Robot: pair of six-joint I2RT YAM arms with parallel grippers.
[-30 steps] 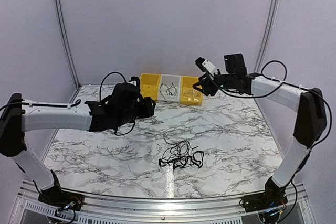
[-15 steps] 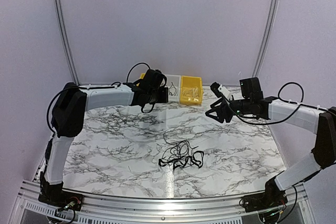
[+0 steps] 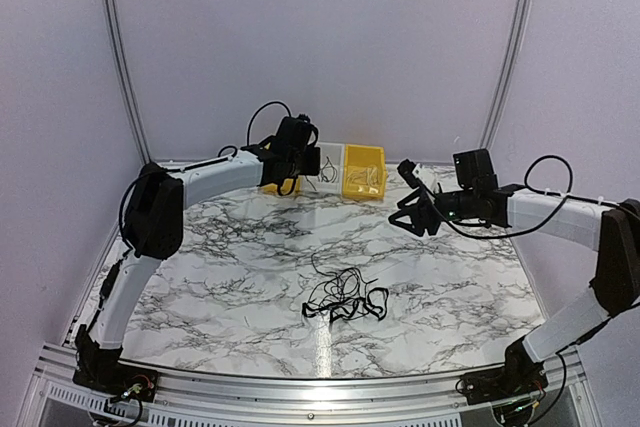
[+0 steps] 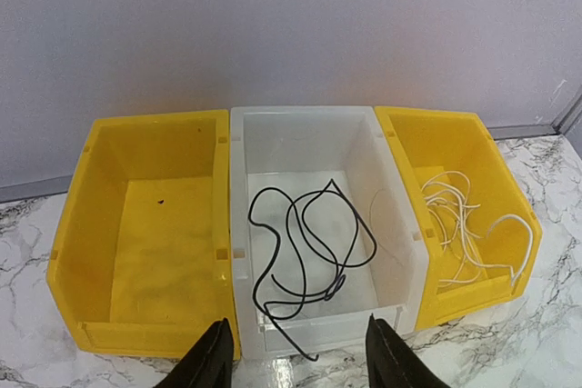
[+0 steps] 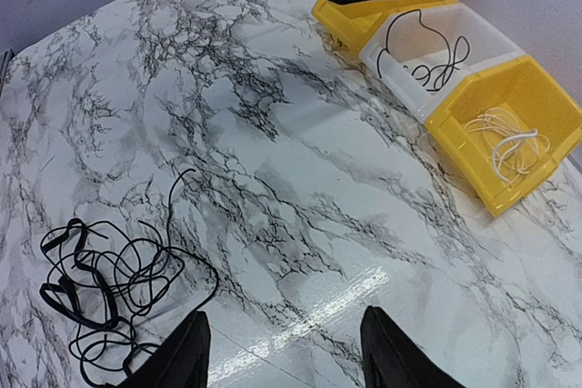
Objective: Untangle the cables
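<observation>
Two arms: both raised off the tabletop (image 3: 220, 267), neither touching a cord.
L jaws: left gripper (image 4: 296, 356) has its jaws apart w/ a fair gap and nothing betw. them. It hangs over the front edge of the clear bin (image 4: 300, 134), looking down into it.
R jaws: right gripper (image 5: 282, 352) has its jaws wide apart and empty. It hangs over bare marble on the right side, angled down twd the middle.
Cables: the cables (image 3: 345, 299) lie in a loose black tangle on the tabletop, centre-front, well apart from both grippers. In the R wrist view they sit bottom-left.
Clear bin: middle of 3 bins in a row at the back wall. One black cord (image 4: 300, 243) is looped inside, w/ one end running to the front wall.
R yellow bin (image 4: 455, 134): touches the clear bin's side and holds white cords (image 4: 464, 224).
L yellow bin (image 4: 155, 143): touches the clear bin's other side.
Vs 1 s ago, L arm: it was stretched low from the left, jaws over the marble short of the bins. Now the elbow is up and the jaws are at the bins.
Vs 1 s ago, R arm: jaws were right at the R yellow bin. Now they're pulled back to the right and lower, betw. the bins and the tangle.
Vs 1 s ago, tangle: same spot, same shape as far as I can see.
</observation>
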